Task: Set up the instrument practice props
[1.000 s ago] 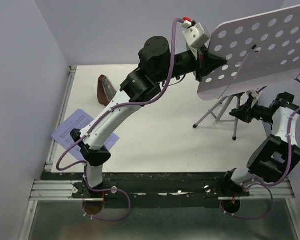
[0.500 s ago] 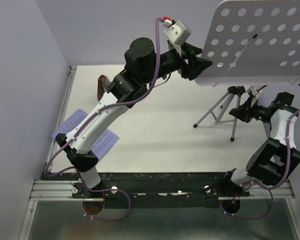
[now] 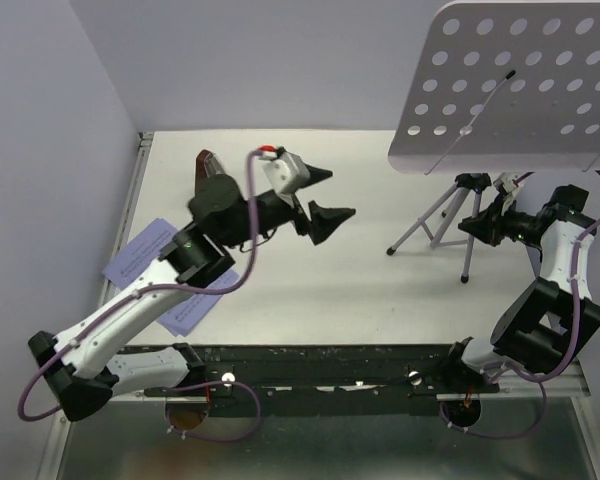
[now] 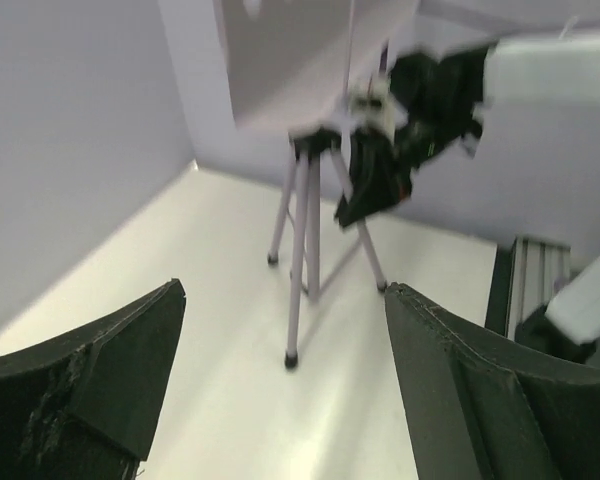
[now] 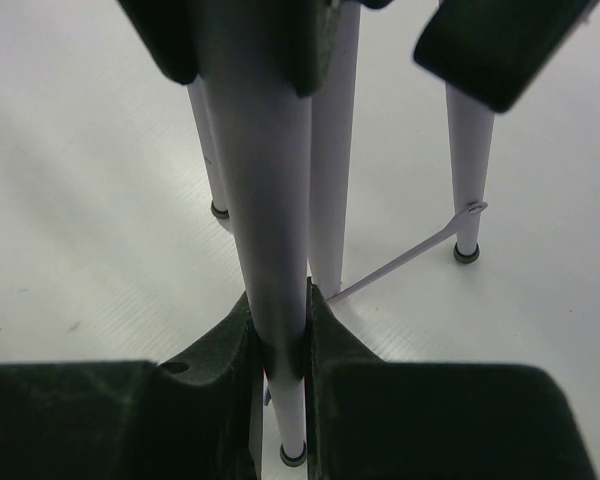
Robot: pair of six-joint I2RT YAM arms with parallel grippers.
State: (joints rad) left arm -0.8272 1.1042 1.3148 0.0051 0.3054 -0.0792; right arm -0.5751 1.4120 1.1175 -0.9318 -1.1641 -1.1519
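Observation:
The pale lilac perforated music stand [image 3: 510, 90] is upright at the far right on its thin tripod [image 3: 450, 215]. My right gripper [image 3: 483, 226] is shut on one tripod leg [image 5: 265, 200], which its jaws pinch [image 5: 278, 320]. My left gripper [image 3: 338, 193] hangs open and empty over the table's middle, well left of the stand. In the left wrist view its fingers [image 4: 130, 350] frame the tripod [image 4: 302, 230] ahead. Lavender sheet-music pages [image 3: 145, 250] lie at the left, partly under the left arm. The brown metronome [image 3: 206, 166] stands behind that arm, mostly hidden.
Lilac walls close in the table at the left [image 3: 50, 150] and the back. A metal rail [image 3: 130, 205] runs along the left edge. A black and aluminium mounting rail [image 3: 310, 365] crosses the near edge.
My left gripper has let go of the stand's perforated desk, opened wide, and swung down and left toward the table's middle. The desk now sits higher. The right gripper has kept its hold.

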